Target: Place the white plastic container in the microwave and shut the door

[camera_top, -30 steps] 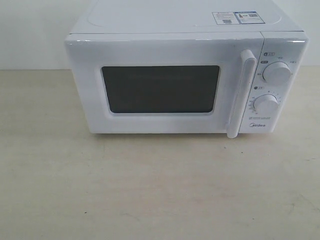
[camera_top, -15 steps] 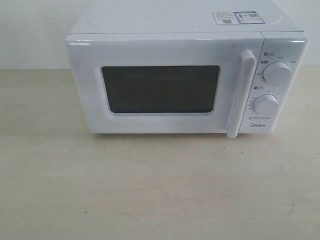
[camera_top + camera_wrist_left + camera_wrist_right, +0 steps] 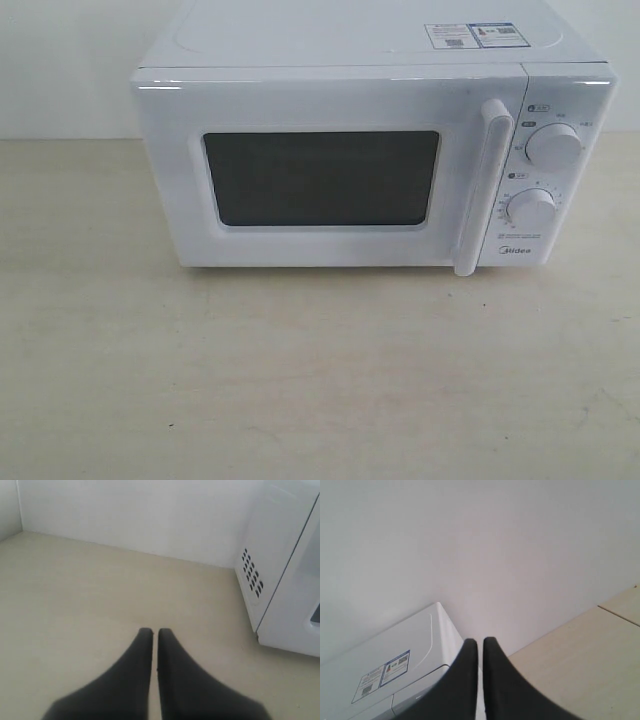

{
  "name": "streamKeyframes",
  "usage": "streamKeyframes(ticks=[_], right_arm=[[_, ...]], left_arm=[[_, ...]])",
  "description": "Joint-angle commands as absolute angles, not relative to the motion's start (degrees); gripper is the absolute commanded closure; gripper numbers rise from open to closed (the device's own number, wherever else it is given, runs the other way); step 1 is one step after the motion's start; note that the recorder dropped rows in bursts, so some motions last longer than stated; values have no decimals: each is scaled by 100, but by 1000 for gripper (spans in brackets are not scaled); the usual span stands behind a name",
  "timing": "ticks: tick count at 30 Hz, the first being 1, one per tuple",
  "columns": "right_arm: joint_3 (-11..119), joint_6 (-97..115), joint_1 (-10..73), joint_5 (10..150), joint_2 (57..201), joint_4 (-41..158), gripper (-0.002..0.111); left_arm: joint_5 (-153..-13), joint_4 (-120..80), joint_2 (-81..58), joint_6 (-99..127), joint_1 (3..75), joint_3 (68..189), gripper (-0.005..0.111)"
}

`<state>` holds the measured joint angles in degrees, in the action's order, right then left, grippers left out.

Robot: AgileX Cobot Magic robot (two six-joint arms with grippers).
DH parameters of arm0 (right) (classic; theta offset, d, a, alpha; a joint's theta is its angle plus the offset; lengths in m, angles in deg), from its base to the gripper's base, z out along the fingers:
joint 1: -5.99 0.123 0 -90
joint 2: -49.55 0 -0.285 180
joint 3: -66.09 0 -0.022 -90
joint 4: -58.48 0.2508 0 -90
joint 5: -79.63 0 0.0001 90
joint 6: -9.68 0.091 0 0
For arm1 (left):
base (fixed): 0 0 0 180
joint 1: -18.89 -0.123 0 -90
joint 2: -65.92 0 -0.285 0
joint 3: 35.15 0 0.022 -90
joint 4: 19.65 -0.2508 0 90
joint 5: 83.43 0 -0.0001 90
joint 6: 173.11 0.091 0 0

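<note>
Near one two-knob microwave, left hand and right hand seem closed.

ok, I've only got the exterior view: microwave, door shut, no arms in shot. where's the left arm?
Observer: The left wrist view puts it over the table, beside the microwave on the side with the vent holes. The left jaws are together with nothing between them.
Operator: and the right?
Observer: The right jaws are together too, and empty. The microwave's top and its sticker lie just beyond them, with the wall behind.
Operator: container anywhere?
Observer: No white plastic container shows in either wrist view.
</note>
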<state>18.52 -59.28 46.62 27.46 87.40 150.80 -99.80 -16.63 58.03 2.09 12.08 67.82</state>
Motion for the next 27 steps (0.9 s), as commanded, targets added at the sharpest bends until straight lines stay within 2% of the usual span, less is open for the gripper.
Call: streamKeyframes(ticks=[1,24,26,27], right_arm=[[1819,-5971,4649,2738,8721,15059,108],[1819,-5985,4649,2733,8721,15059,108],[1819,-6278,4441,2691,8655,15059,108],[1819,-6306,4001,3007,8532,15173,108]], left_arm=[[-10060,-1606,5813,88,1211,6764,102],[-10060,-1606,5813,88,1211,6764,102],[-10060,-1606,5813,88,1211,6764,102],[-10060,-1606,5813,88,1211,6764,102]])
